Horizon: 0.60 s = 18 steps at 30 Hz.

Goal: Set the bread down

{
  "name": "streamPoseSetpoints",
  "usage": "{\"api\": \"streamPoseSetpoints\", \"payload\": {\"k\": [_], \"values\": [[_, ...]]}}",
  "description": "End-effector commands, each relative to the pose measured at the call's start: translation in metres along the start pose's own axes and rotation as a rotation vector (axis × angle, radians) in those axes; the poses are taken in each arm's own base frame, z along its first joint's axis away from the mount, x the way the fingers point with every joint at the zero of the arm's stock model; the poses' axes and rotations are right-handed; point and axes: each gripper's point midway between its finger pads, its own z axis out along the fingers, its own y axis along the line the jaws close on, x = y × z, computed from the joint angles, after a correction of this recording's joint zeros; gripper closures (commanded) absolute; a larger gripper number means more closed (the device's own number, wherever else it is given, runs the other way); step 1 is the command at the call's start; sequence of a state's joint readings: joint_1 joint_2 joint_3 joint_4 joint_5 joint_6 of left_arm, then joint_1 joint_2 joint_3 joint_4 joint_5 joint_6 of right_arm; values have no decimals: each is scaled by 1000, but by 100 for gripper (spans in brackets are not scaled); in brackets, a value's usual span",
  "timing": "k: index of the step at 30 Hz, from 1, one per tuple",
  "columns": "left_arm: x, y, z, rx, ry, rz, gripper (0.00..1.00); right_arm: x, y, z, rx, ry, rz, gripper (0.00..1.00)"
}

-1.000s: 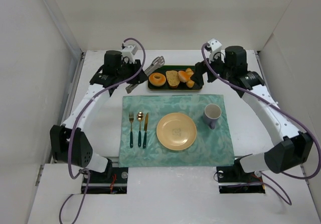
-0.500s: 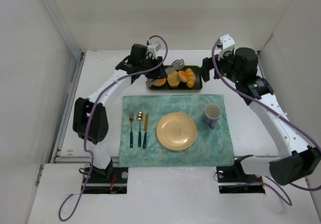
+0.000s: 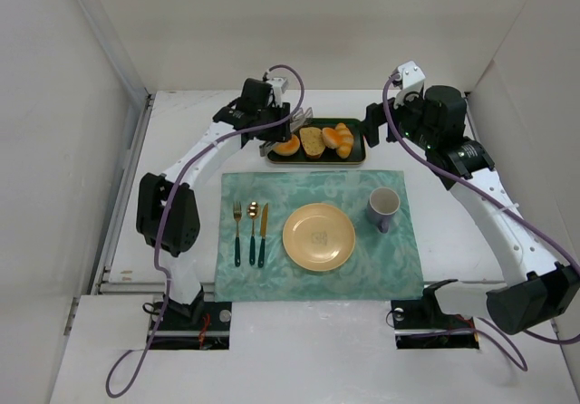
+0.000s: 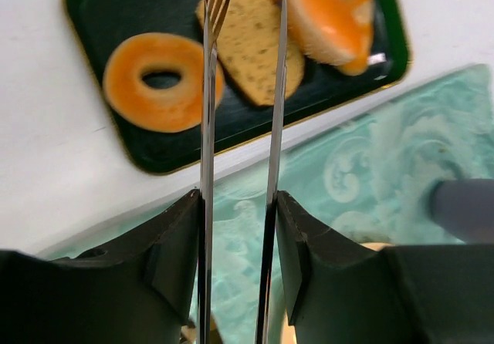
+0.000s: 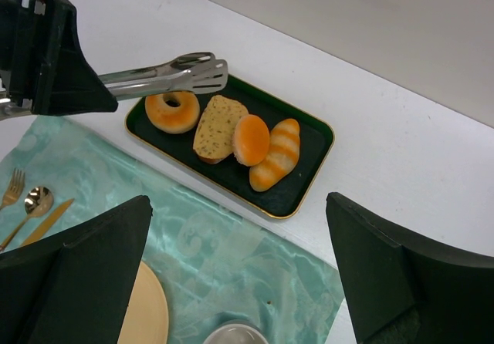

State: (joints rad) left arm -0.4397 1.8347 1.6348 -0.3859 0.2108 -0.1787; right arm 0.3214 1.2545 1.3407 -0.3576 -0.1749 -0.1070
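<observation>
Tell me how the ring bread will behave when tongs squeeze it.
Probably light and firm: the bread holds a neat ring. Its rounded, glossy crust may slip between the smooth metal tongs. Lying flat on the tray, it shouldn't roll.

This is a robotics lab test cell. Plain white panel walls (image 3: 82,105) box in a white desk (image 3: 335,103) at the left, back and right of the frame. Two white-and-black robot arms (image 3: 489,206) are bolted along its bottom edge, the left pincer (image 4: 235,205) clamped on steel tongs (image 4: 207,128). At centre lies a staged meal setting: a teal patterned placemat (image 3: 317,187) carrying a round yellow plate (image 3: 318,236).
</observation>
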Motion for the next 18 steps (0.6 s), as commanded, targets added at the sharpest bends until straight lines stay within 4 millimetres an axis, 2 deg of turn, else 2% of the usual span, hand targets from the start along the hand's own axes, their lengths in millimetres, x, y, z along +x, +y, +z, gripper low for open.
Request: {"api": "streamPoseSetpoints", "payload": {"k": [1,3,4,6,10,14,18], "values": [[-1,21,-23,-139,-16,60,63,-16,-2,-3,10,-61,3,0],[1,30,-35,-172,-20,62,63,-17,-1,-3,1,-62,3,0],[10,33,-36,-186,1,61,63,-14,-1,0,0,-53,5,0],[8,42,-47,-200,-16,46,63,-14,1,1,-9,-54,5,0],[15,47,-60,-235,5,55,61,-14,1,1,-9,-54,5,0],[12,49,-74,-256,-16,68,61,-14,2,1,-18,-54,4,0],[12,50,-78,-265,-15,77,60,-14,2,1,-18,-54,4,0]]}}
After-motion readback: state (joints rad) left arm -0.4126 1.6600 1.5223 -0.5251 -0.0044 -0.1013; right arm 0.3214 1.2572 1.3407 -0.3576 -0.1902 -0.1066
